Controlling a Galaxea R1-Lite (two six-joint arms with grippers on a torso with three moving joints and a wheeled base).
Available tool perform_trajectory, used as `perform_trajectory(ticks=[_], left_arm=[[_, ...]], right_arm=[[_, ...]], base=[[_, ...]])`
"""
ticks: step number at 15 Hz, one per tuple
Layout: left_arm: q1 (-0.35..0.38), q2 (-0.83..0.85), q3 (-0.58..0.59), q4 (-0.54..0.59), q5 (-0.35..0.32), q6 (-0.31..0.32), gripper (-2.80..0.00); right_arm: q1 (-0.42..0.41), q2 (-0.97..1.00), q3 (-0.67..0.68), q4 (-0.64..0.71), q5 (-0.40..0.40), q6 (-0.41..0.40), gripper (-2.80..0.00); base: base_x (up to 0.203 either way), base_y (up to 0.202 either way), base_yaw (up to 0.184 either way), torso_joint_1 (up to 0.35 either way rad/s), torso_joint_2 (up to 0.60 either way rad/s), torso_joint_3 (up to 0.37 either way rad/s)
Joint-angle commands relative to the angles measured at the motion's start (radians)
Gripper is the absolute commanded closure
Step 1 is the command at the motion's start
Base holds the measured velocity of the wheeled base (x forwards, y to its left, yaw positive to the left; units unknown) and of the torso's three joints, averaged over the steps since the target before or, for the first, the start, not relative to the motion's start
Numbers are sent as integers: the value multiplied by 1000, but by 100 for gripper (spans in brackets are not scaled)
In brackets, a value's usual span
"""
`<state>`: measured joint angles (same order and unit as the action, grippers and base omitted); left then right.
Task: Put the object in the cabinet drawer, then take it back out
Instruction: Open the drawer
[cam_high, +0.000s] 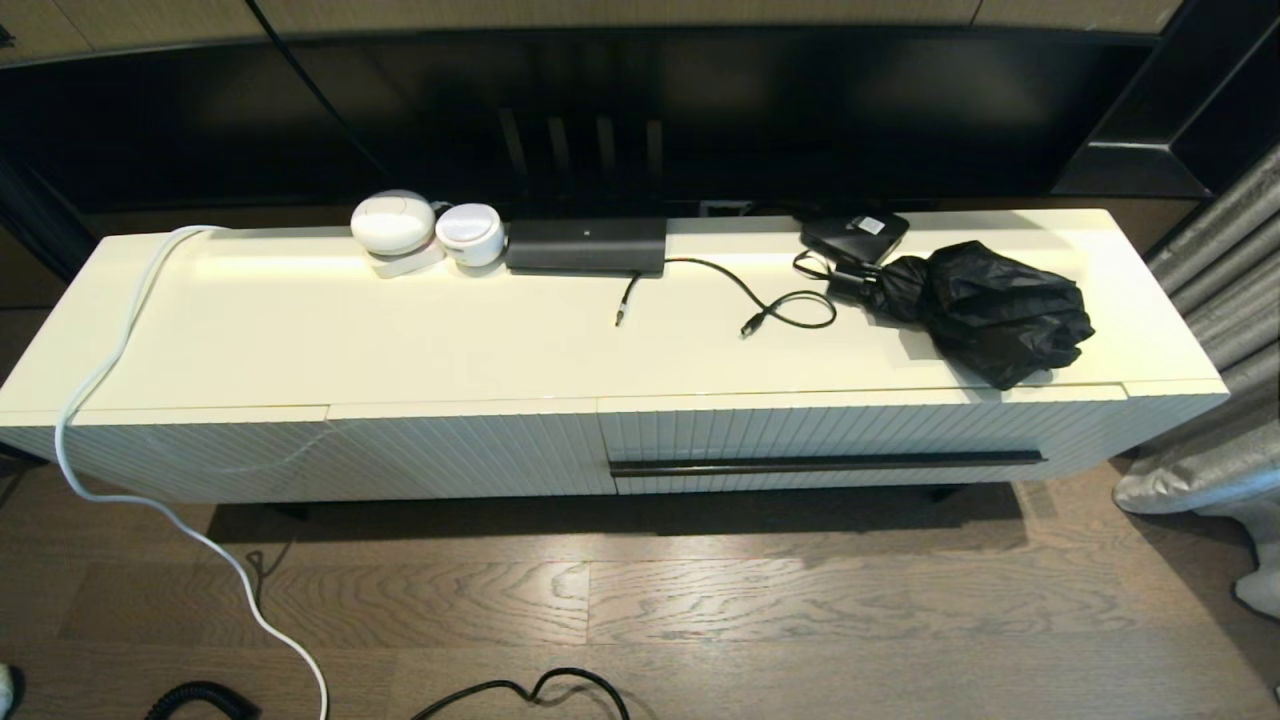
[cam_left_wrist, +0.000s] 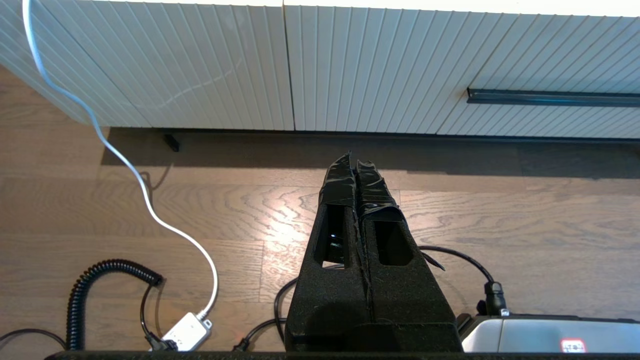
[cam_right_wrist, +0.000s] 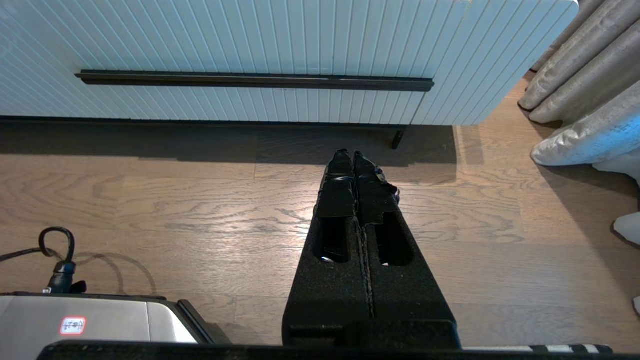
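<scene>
The cabinet drawer (cam_high: 850, 430) is closed, its ribbed cream front carrying a long black bar handle (cam_high: 825, 463), which also shows in the right wrist view (cam_right_wrist: 252, 80) and the left wrist view (cam_left_wrist: 550, 96). A crumpled black folded umbrella (cam_high: 985, 308) lies on the cabinet top above the drawer's right end. Neither gripper appears in the head view. My left gripper (cam_left_wrist: 353, 161) hangs shut over the wooden floor in front of the handle-less ribbed panel. My right gripper (cam_right_wrist: 349, 156) is shut too, low over the floor in front of the drawer, holding nothing.
On the cabinet top (cam_high: 400, 330) sit two white round devices (cam_high: 395, 225), a black box (cam_high: 586, 246), loose black cables (cam_high: 770, 305) and a black pouch (cam_high: 855, 235). A white cable (cam_high: 110, 400) drapes over the left end. Grey curtains (cam_high: 1220, 300) stand right.
</scene>
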<state>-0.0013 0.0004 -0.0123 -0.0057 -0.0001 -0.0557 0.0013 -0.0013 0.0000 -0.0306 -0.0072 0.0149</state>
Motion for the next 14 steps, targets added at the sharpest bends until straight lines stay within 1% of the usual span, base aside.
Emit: perform_trajectory(ticks=[1, 3, 6, 7, 8, 9, 10, 14], left_arm=[[0, 1, 0, 0, 0, -1, 0], [1, 1, 0, 0, 0, -1, 0], [1, 1, 0, 0, -1, -1, 0], [1, 1, 0, 0, 0, -1, 0], [0, 1, 0, 0, -1, -1, 0], [1, 1, 0, 0, 0, -1, 0], [1, 1, 0, 0, -1, -1, 0], [1, 1, 0, 0, 0, -1, 0]], right_arm=[[0, 3, 8, 0, -1, -3, 0], [-1, 0, 8, 8, -8, -12, 0], [-1, 8, -52, 56, -28, -22, 0], [-1, 34, -109, 97, -26, -22, 0], [1, 87, -210, 144, -22, -24, 0], [7, 167, -318, 181, -13, -31, 0], [18, 246, -386, 208, -2, -50, 0], [96, 522, -571, 255, 41, -181, 0]], base=[[0, 0, 0, 0, 0, 0], [0, 0, 0, 0, 0, 0], [0, 0, 0, 0, 0, 0], [0, 0, 0, 0, 0, 0], [0, 0, 0, 0, 0, 0], [0, 0, 0, 0, 0, 0], [0, 0, 0, 0, 0, 0], [0, 0, 0, 0, 0, 0]])
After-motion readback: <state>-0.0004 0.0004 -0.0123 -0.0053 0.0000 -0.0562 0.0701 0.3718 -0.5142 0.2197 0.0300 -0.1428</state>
